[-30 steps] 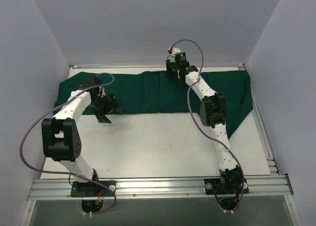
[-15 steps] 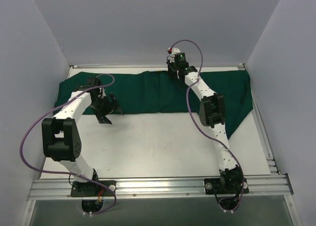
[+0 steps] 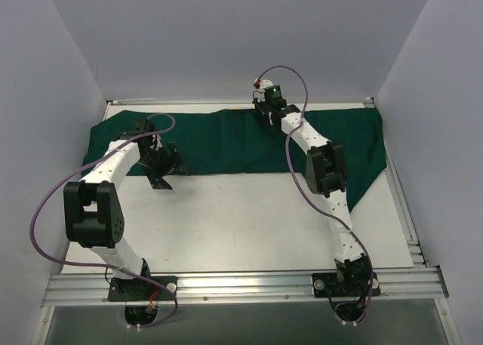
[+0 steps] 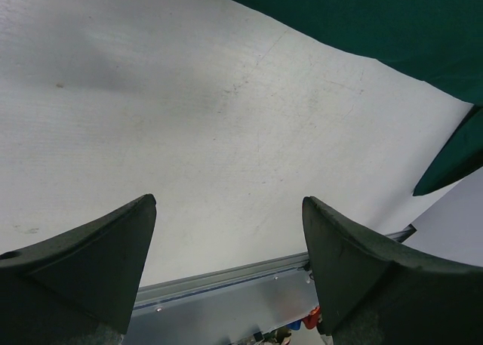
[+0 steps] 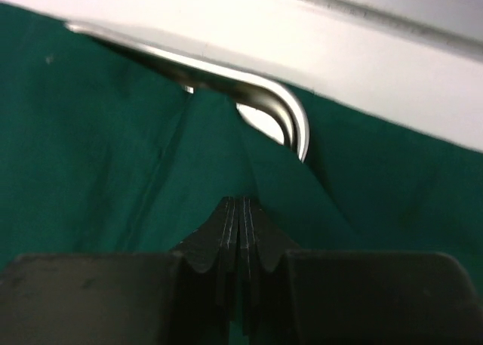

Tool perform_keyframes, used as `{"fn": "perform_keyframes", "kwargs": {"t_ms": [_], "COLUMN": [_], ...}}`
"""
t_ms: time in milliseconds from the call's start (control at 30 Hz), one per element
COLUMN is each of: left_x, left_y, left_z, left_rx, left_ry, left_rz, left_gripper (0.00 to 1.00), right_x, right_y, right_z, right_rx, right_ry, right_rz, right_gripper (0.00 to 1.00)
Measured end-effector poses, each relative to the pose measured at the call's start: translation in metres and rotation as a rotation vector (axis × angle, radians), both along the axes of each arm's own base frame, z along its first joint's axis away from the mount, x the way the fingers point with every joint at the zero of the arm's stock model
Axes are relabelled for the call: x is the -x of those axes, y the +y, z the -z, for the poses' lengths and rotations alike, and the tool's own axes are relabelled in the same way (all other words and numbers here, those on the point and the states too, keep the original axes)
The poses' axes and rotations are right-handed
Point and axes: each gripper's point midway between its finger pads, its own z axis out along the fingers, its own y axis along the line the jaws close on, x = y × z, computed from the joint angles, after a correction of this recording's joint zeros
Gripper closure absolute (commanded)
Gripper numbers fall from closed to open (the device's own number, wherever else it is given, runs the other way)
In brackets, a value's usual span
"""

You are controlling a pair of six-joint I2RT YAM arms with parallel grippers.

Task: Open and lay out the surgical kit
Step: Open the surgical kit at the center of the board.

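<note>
The surgical kit shows as a dark green drape (image 3: 226, 141) spread in a band across the far half of the white table. In the right wrist view a shiny steel tray rim (image 5: 281, 107) pokes out from under the drape (image 5: 98, 149). My right gripper (image 3: 263, 114) is at the drape's far edge, shut on a pinched fold of the cloth, which tents up to the right gripper (image 5: 242, 204). My left gripper (image 3: 167, 171) hovers at the drape's near edge on the left. The left gripper (image 4: 229, 203) is open with only bare table between its fingers (image 4: 98, 254).
The drape's right end (image 3: 368, 175) hangs down towards the near side. An aluminium rail (image 3: 241, 281) runs along the front edge by the arm bases. Grey walls close in the table on the left, right and back.
My right gripper has shut on a fold of the drape and shifted slightly down. The left arm has not moved.
</note>
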Motion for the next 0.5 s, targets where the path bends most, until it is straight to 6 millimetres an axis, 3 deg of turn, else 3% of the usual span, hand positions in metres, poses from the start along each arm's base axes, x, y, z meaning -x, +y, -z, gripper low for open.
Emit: {"fn": "perform_keyframes", "kwargs": {"t_ms": [267, 367, 400, 500], "left_x": [0.0, 0.003, 0.004, 0.004], "left_y": [-0.002, -0.002, -0.002, -0.002], "left_z": [-0.005, -0.002, -0.001, 0.0], "left_rx": [0.01, 0.011, 0.011, 0.013], "left_ry": [-0.023, -0.015, -0.011, -0.009], "left_rz": [-0.002, -0.003, -0.004, -0.005], "left_gripper": [0.13, 0.12, 0.12, 0.13], "right_x": [0.042, 0.06, 0.062, 0.062], "right_y": [-0.02, -0.035, -0.04, -0.055], "right_z": [-0.012, -0.021, -0.028, -0.04], "right_rx": [0.045, 0.055, 0.059, 0.071], "right_ry": [0.056, 0.076, 0.073, 0.059], "right_rz": [0.024, 0.037, 0.044, 0.071], "right_gripper": [1.0, 0.81, 0.71, 0.57]}}
